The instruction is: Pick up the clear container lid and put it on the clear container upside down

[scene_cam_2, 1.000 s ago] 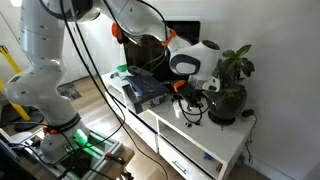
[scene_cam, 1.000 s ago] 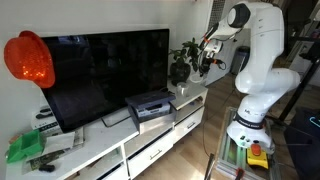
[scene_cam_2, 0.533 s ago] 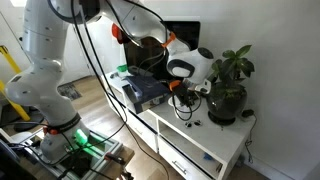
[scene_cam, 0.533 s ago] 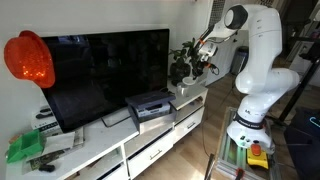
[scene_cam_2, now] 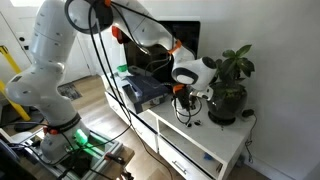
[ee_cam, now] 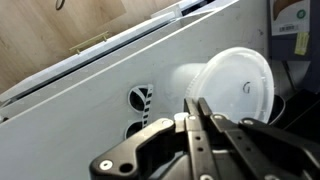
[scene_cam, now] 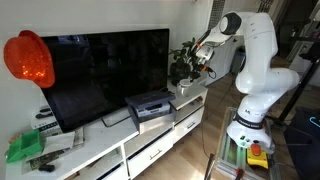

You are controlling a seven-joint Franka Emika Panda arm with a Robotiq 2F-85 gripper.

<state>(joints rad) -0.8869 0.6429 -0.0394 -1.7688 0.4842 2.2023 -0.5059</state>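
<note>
In the wrist view a round clear container lid (ee_cam: 238, 88) is over the white cabinet top (ee_cam: 90, 110). A pale clear wall to its left (ee_cam: 185, 75) may be the clear container, but I cannot tell whether the lid sits on it. My gripper (ee_cam: 195, 104) has its two fingers nearly shut, most likely with the lid's near edge held between them. In both exterior views the gripper (scene_cam: 201, 63) (scene_cam_2: 189, 99) hangs low over the cabinet end beside the plant. The lid is too small to make out there.
A potted plant in a dark pot (scene_cam: 182, 67) (scene_cam_2: 229, 92) stands right beside the gripper. A black device (scene_cam: 150, 104) (scene_cam_2: 146, 90) and a large TV (scene_cam: 100, 70) are on the cabinet. Dark-lensed glasses (ee_cam: 140, 98) and loose cables (scene_cam_2: 190, 118) lie on the top.
The arm has lowered and moved the gripper closer to the cabinet top next to the plant. The fingers stay nearly shut.
</note>
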